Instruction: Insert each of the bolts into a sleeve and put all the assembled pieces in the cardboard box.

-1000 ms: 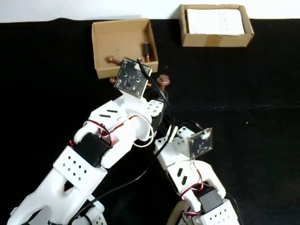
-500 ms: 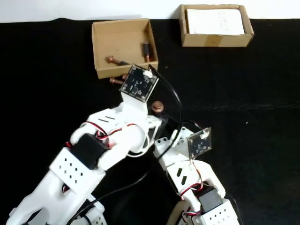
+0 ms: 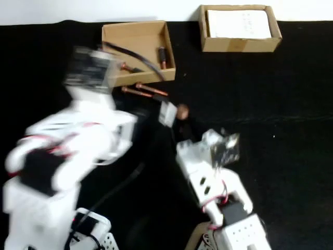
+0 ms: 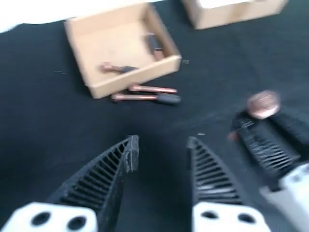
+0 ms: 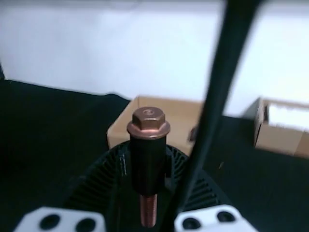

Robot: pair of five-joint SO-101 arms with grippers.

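Gripping a black sleeve point(image 5: 147, 154) with a copper bolt point(image 5: 148, 124) through it, clamped the right gripper point(image 5: 146, 166) on it, bolt upright, head up. Hung the left gripper point(image 4: 162, 145) spread and empty over the black table point(image 4: 48, 121). Found the cardboard box point(image 3: 136, 39) at 11 o'clock from that sleeve in the high view, two assembled pieces point(image 4: 118, 68) inside, two more bolts point(image 4: 152, 89) just beside its near wall.

Black table point(image 3: 291, 156), cardboard box point(image 3: 135, 44), second box point(image 3: 239, 44), two bolts point(image 3: 151, 90) beside the first.

Black cloth-covered table point(image 3: 296, 172); plain white wall point(image 3: 52, 10) along far edge; even, diffuse light.
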